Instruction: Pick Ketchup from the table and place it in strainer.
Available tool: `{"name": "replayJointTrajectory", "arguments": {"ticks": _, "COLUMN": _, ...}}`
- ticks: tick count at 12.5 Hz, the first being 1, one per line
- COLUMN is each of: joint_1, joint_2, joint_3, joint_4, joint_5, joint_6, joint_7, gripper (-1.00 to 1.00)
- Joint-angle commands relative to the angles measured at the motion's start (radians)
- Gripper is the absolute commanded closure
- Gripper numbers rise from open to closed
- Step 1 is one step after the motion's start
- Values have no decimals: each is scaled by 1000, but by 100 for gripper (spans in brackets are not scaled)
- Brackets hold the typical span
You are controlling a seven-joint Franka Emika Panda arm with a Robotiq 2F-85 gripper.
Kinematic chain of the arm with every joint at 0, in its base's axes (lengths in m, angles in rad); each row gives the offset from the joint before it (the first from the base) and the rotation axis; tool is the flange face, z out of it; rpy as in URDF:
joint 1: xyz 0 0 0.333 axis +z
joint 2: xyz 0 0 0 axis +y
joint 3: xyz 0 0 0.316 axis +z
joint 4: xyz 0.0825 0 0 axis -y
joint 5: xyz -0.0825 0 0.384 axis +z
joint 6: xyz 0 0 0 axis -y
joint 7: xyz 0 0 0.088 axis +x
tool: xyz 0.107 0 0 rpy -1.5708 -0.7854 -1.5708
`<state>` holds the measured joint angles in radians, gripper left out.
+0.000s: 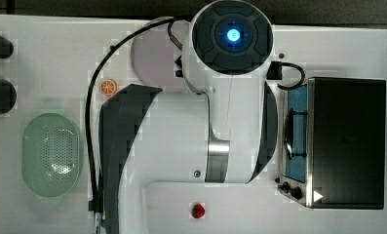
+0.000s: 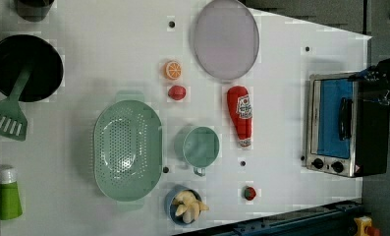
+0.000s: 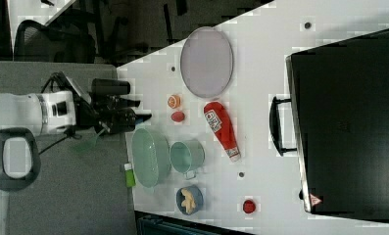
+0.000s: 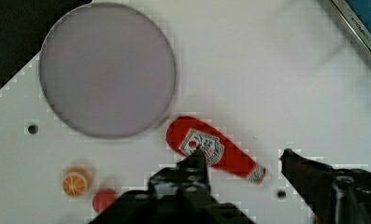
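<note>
The ketchup (image 2: 239, 115) is a red squeeze bottle with a white label and a white cap. It lies flat on the white table, between the lilac plate (image 2: 225, 39) and a green cup (image 2: 201, 146). The mint-green strainer (image 2: 127, 150) stands with nothing in it on the cup's far side from the bottle, at the top view's left (image 1: 49, 153). In the wrist view my gripper (image 4: 242, 154) hangs open well above the ketchup (image 4: 206, 144), with one dark fingertip (image 4: 197, 156) over the label and the other beyond the cap. The right view has the gripper (image 3: 142, 116) high over the table.
A toaster oven (image 2: 345, 125) stands at the left view's right edge. An orange slice (image 2: 173, 70) and a red fruit (image 2: 177, 92) lie near the plate. A blue bowl of banana pieces (image 2: 185, 204), another red fruit (image 2: 250, 192), a black pan (image 2: 25, 66), a green spatula (image 2: 8, 118) and a green bottle (image 2: 8, 192) lie around the strainer.
</note>
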<state>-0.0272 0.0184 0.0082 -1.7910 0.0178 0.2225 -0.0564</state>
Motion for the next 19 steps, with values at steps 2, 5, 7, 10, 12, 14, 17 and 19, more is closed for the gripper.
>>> {"name": "replayJointTrajectory", "arguments": {"ticks": 2, "joint_1": -114, "joint_2": -277, "joint_3": 87, "joint_4": -123, "joint_5": 11, "joint_6": -164, "joint_7": 73, "gripper": -81}}
{"name": "replayJointTrajectory", "arguments": {"ticks": 5, "joint_1": -108, "joint_2": -237, "joint_3": 105, "joint_4": -159, "joint_5": 11, "joint_6": -162, "joint_7": 12, "gripper": -100}}
{"name": "replayJointTrajectory", "arguments": {"ticks": 7, "joint_1": -103, "joint_2": -193, "joint_3": 123, "joint_4": -196, "joint_5": 11, "joint_6": -147, "joint_7": -44, "gripper": -100}}
{"name": "replayJointTrajectory", "arguments": {"ticks": 10, "joint_1": -100, "joint_2": -111, "joint_3": 145, "joint_4": -251, "joint_5": 11, "joint_6": -23, "joint_7": -170, "gripper": -100}}
{"name": "replayJointTrajectory", "arguments": {"ticks": 12, "joint_1": -99, "joint_2": -57, "joint_3": 158, "joint_4": -288, "joint_5": 11, "joint_6": 76, "joint_7": -329, "gripper": -100}}
{"name": "replayJointTrajectory", "arguments": {"ticks": 14, "joint_1": -98, "joint_2": -10, "joint_3": 164, "joint_4": -331, "joint_5": 11, "joint_6": 185, "joint_7": -521, "gripper": -100}}
{"name": "replayJointTrajectory", "arguments": {"ticks": 17, "joint_1": -98, "joint_2": 44, "joint_3": 166, "joint_4": -410, "joint_5": 11, "joint_6": 375, "joint_7": -767, "gripper": -100}}
{"name": "replayJointTrajectory", "arguments": {"ticks": 19, "joint_1": -97, "joint_2": 84, "joint_3": 168, "joint_4": -461, "joint_5": 11, "joint_6": 482, "joint_7": -884, "gripper": -100}}
